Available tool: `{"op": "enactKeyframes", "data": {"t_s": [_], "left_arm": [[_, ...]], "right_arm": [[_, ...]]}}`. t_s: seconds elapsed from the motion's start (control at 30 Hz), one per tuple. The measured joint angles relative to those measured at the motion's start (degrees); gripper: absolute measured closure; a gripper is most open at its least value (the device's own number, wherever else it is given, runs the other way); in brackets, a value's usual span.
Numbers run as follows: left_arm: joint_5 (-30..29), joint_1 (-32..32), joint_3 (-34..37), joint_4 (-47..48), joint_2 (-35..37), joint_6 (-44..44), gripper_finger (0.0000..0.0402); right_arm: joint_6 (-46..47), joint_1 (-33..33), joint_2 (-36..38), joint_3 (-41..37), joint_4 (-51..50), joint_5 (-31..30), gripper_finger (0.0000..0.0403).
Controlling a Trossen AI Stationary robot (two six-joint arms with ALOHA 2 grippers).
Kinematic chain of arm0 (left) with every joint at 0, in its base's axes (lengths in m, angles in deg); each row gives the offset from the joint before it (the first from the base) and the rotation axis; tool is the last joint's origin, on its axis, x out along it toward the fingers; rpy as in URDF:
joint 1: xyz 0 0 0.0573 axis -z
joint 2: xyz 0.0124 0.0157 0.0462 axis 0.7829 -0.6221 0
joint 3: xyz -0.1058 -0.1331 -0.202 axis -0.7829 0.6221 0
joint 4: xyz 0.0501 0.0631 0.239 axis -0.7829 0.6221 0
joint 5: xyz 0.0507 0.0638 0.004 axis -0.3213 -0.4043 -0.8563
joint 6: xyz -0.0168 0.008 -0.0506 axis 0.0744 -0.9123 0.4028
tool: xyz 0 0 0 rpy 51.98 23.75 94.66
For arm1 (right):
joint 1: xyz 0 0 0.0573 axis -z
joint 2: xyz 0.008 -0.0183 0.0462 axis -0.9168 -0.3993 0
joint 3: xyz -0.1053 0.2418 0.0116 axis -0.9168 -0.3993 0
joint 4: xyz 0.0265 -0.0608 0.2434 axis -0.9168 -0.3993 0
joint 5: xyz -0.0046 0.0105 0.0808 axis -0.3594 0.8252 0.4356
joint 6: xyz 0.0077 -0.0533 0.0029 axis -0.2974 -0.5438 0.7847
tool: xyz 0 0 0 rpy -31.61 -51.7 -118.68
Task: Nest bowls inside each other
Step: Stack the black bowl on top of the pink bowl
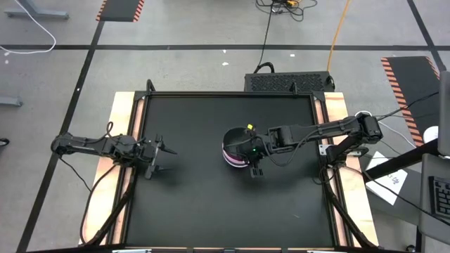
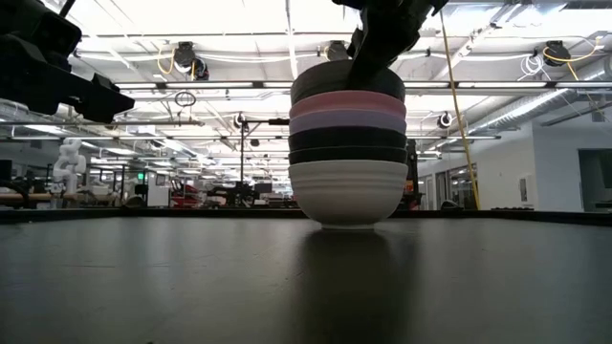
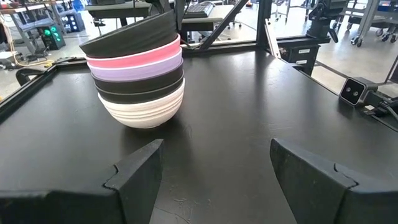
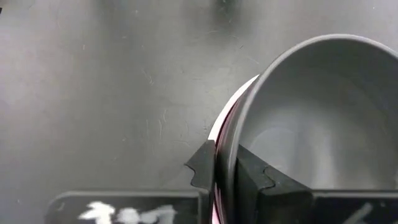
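Near the middle of the black table (image 1: 211, 197), a little toward the right arm's side: one stack of bowls (image 2: 348, 158), nested. From the bottom up — white bowl (image 3: 146, 111), black bowl (image 3: 142, 92), a further dark band above it in the low view that may be another black bowl, lavender bowl (image 3: 140, 70), pink bowl (image 3: 134, 58), top black bowl (image 3: 127, 38). Top black bowl tilted, not seated level in the pink one, its rim raised on one side. Inside the top bowl, nothing but bare grey interior in the right wrist view.

Right gripper (image 4: 226, 169) over the stack, fingers pinched on the rim of the top black bowl — one inside the wall, one outside against the pink edge. Left gripper (image 1: 163, 159) well apart from the stack on the table's left part, fingers (image 3: 138, 168) spread wide with nothing between them.

Hard to make out: from above, most of the stack hidden under the right gripper, only a sliver of pink and white showing. Exact count of black bowls low in the stack unclear.
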Motion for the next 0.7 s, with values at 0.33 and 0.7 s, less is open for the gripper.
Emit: {"op": "enactKeyframes", "data": {"t_s": [0.33, 0.7], "left_arm": [[0.0, 0.0, 0.0, 0.0, 0.0, 0.2, 0.0108], [0.0, 0.0, 0.0, 0.0, 0.0, 0.5, 0.0108]], "right_arm": [[-0.3, -0.2, -0.3, 0.0, 0.1, -3.0, 0.0399], [2.4, 0.2, -0.1, -4.0, 0.9, -3.2, 0.0402]]}}
